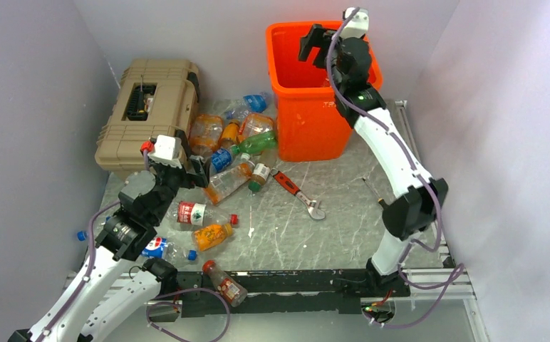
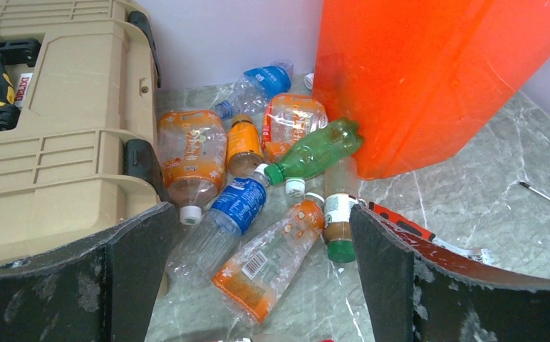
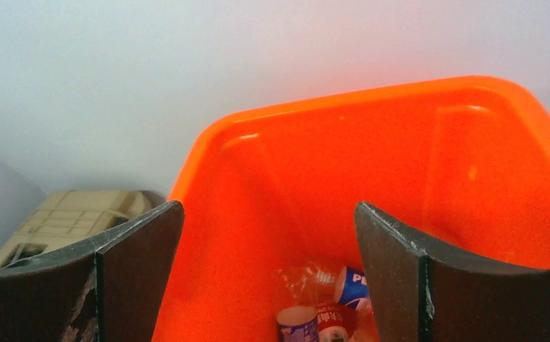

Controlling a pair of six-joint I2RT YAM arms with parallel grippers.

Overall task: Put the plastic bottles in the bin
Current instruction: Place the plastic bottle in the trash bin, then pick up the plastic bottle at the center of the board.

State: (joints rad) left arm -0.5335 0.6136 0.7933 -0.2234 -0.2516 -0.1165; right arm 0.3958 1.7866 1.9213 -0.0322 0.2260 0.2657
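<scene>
At the upper left of the top view sits the tan toolbox (image 1: 144, 107). Just right of it the left gripper (image 1: 195, 169) hangs over the table, its jaws spread wide and empty, touching nothing. The left wrist view shows a heap of plastic bottles (image 2: 258, 214) on the table between and beyond its fingers (image 2: 133, 278), a green bottle (image 2: 315, 153) leaning on the bin (image 2: 414, 85). More bottles lie loose in the lower left, some partly hidden by the left arm. A red-handled wrench (image 1: 297, 192) lies at centre. At upper centre the right gripper (image 1: 313, 44) hovers over the bin's mouth, jaws wide apart and gripping nothing. Deep inside, a few bottles (image 3: 322, 313) lie cut off by the frame's lower edge.
</scene>
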